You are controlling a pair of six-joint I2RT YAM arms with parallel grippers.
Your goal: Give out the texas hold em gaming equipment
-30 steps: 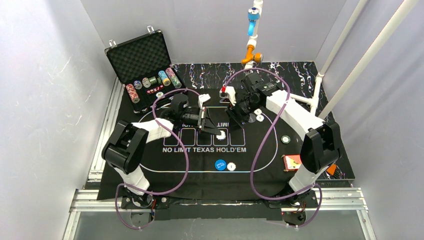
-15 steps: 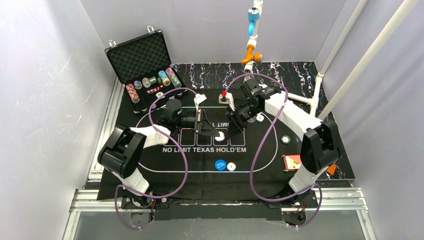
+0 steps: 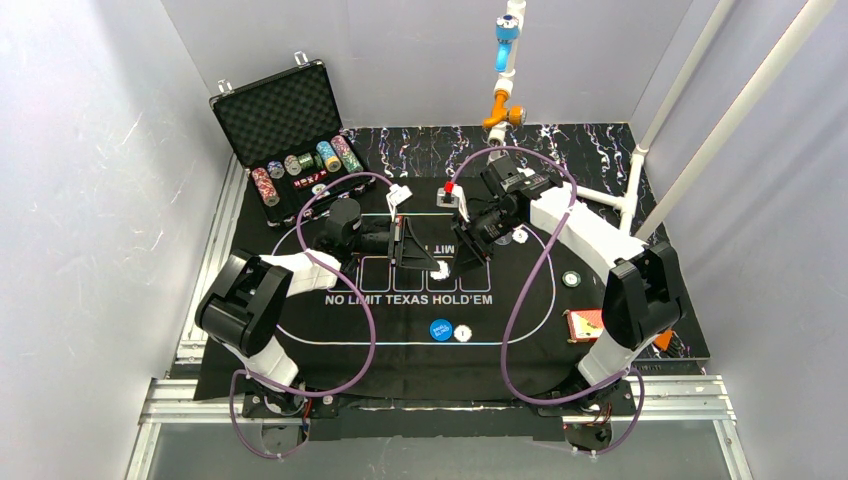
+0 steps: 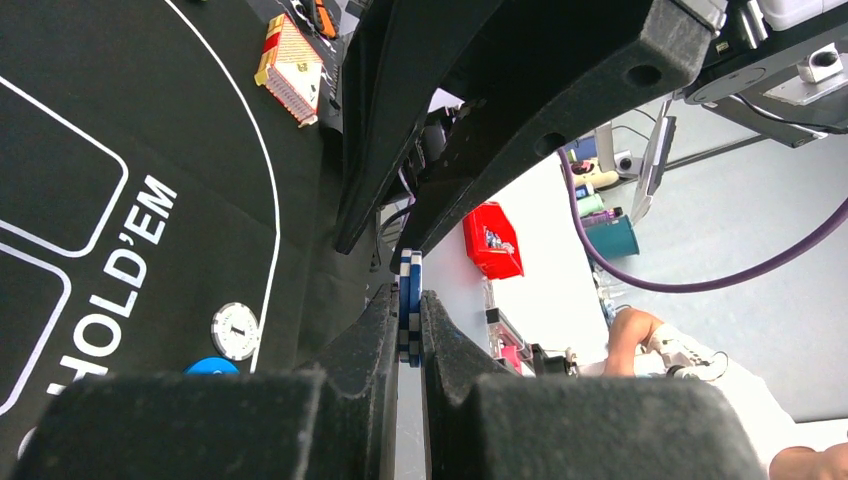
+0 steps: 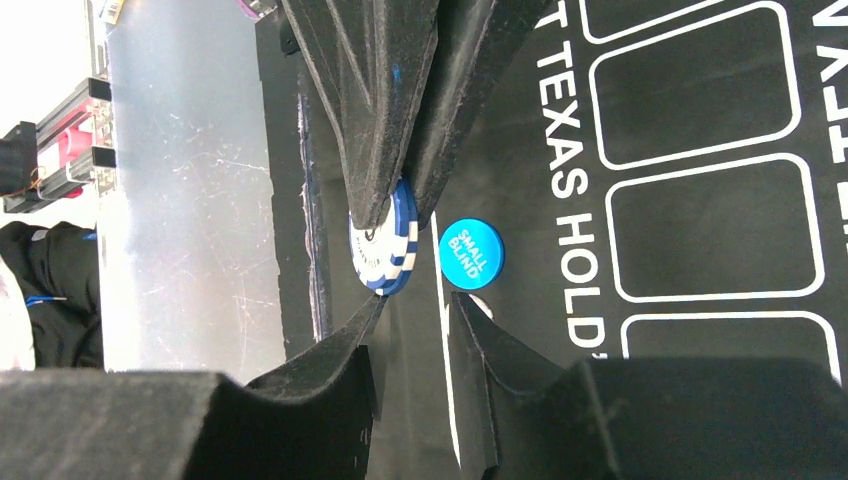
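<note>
My left gripper (image 3: 436,266) is shut on two blue-and-white striped poker chips (image 4: 410,305), held on edge above the middle of the mat. The chips also show in the right wrist view (image 5: 386,250), pinched at the left fingers' tips. My right gripper (image 3: 462,260) faces the left one tip to tip; it is open (image 5: 420,305), with one finger just under the chips, not closed on them. The blue "SMALL BLIND" button (image 3: 440,329) and a white button (image 3: 462,332) lie at the mat's near edge. The red-backed deck (image 3: 583,323) lies at the right.
The open foam-lined case (image 3: 275,115) with rows of striped chips (image 3: 300,165) stands at the back left. Loose chips lie beside the right arm (image 3: 518,234), and one chip (image 3: 571,279) lies further right.
My right gripper has come down and left to the left gripper's tip, and now hides the chips from above. The left arm shifted early on and has since stayed still.
</note>
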